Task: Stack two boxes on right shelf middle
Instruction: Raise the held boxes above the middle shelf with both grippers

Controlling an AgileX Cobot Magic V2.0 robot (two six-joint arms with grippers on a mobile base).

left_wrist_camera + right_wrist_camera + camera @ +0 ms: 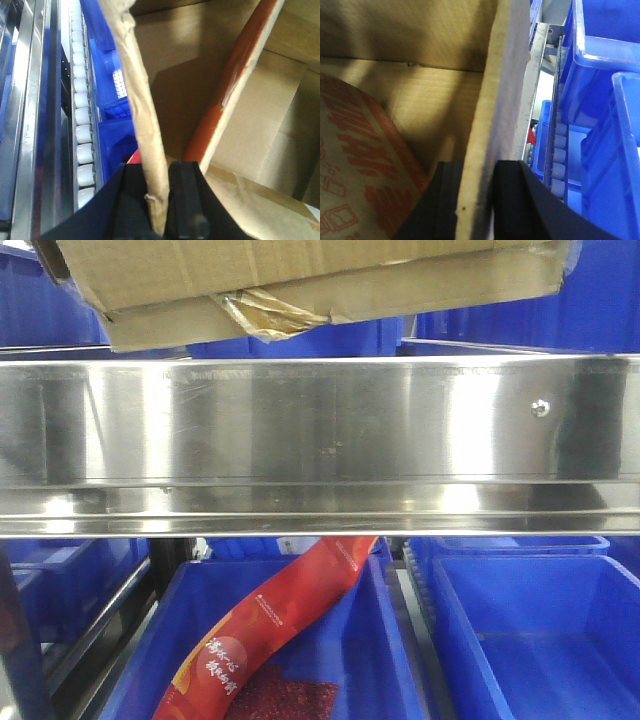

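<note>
A brown cardboard box [300,280] with crumpled tan tape on its underside hangs just above the right shelf's steel front rail [320,430]. My left gripper [159,170] is shut on one thin side wall [135,90] of this box. The opposite wall [500,90] is pinched by my right gripper [477,167], which is also shut. Inside the box leans a flat cardboard piece with red print [355,165], its orange edge [235,85] showing in the left wrist view. I cannot tell whether that piece is the second box.
The rail carries one small screw head [540,407]. Below it sit blue plastic bins [530,630], one holding a red packet [270,630]. White roller tracks [82,125] and more blue bins [605,100] flank the box on both sides.
</note>
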